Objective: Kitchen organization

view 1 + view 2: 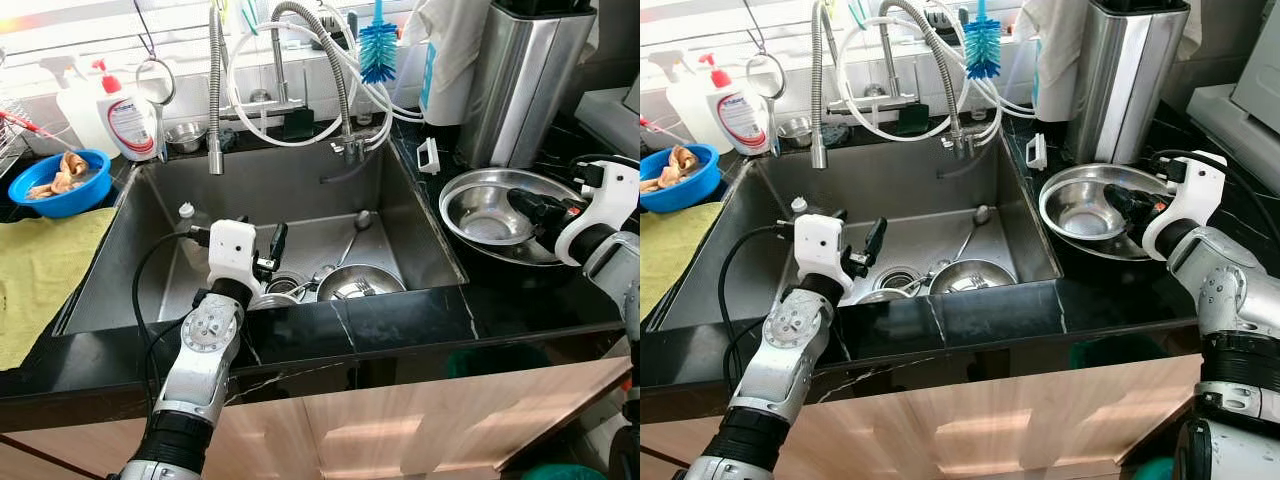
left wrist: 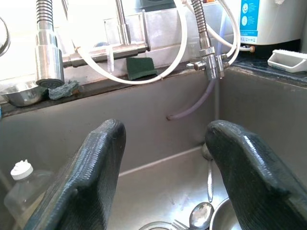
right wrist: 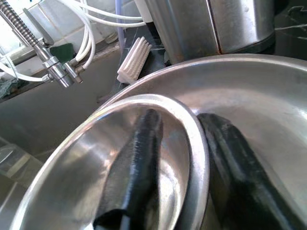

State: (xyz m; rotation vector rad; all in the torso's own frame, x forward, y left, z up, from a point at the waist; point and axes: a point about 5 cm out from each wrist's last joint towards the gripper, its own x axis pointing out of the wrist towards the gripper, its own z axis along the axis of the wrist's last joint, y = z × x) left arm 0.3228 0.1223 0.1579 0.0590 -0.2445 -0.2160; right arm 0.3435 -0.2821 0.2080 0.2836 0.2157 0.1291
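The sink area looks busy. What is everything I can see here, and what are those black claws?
Sink: one, steel, set in black counter.
Steel bowls: two nested, counter right of sink.
Bowl: one, steel, sink bottom.
Spoons: two, steel, sink bottom.
Blue bowl: one, left counter, holding scraps.
Soap bottle: one, white, behind sink.
Bottle brush: one, blue, hanging above taps.
Yellow cloth: one, left counter.
Steel canister: one, back right.
Left gripper: black fingers open over sink.
Right gripper: black fingers open around inner bowl's rim.
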